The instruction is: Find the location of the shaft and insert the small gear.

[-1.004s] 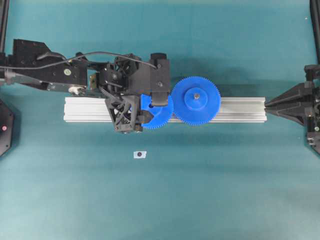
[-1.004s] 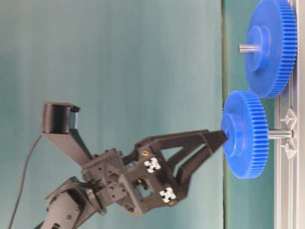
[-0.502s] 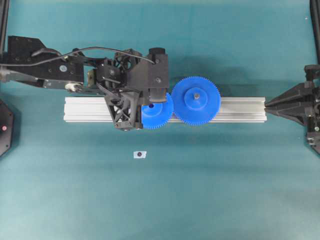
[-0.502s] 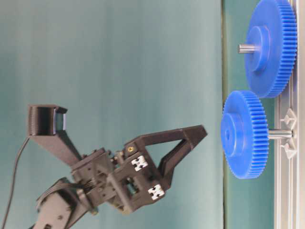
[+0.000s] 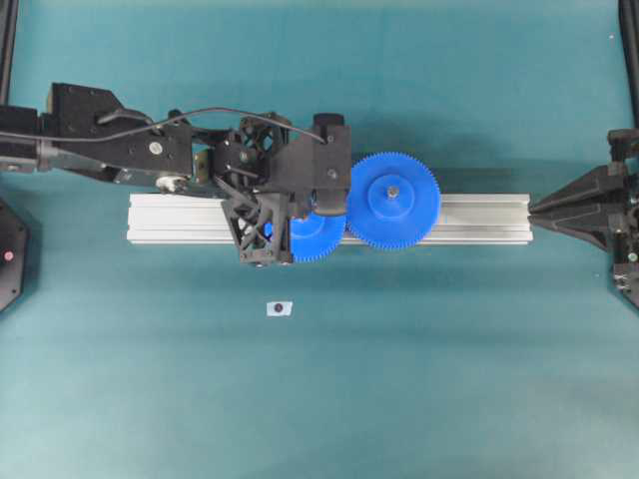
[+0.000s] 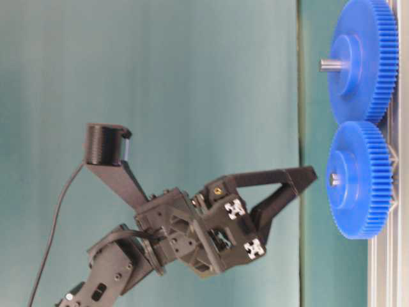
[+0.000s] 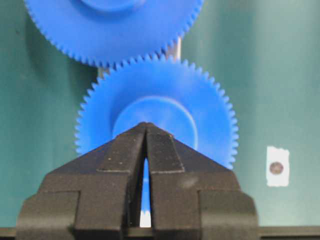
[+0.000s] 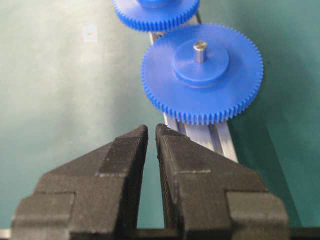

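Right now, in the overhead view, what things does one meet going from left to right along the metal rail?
Left hand → small gear → larger blue gear → bare end of the rail → right hand.

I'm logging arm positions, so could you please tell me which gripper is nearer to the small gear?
Left. The left gripper hovers shut just above the small gear; the right gripper sits at the rail's far end.
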Controlling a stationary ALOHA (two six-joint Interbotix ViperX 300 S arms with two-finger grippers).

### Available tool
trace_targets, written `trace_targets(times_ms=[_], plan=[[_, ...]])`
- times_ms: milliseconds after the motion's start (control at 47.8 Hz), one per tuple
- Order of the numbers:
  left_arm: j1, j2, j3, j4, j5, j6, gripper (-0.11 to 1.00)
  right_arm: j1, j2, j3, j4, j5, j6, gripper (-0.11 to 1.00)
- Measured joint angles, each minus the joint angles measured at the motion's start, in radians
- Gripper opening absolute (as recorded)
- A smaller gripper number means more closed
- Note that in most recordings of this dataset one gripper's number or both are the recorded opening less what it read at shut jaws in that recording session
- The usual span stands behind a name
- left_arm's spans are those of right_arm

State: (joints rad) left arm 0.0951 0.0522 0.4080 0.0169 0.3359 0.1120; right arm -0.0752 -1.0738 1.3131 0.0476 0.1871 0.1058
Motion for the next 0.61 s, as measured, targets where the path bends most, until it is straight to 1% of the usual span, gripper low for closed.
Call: trace_targets(times_ms=[146,397,607], plan=[[0.002,-0.021,-0.002,0.000,0.015,0.000,0.01,-0.002,-0.002,0.002,0.000,-0.002,-0.002,0.19],[0.002,-0.123,0.003,0.000,0.028,-0.002,0.01,-0.002,-0.002,0.002,0.000,0.000,-0.002,0.19],[-0.008,-0.199,0.052,0.000,0.031,-0.009,0.01,-0.002,-0.002,0.002,0.000,0.000,0.000,0.19]])
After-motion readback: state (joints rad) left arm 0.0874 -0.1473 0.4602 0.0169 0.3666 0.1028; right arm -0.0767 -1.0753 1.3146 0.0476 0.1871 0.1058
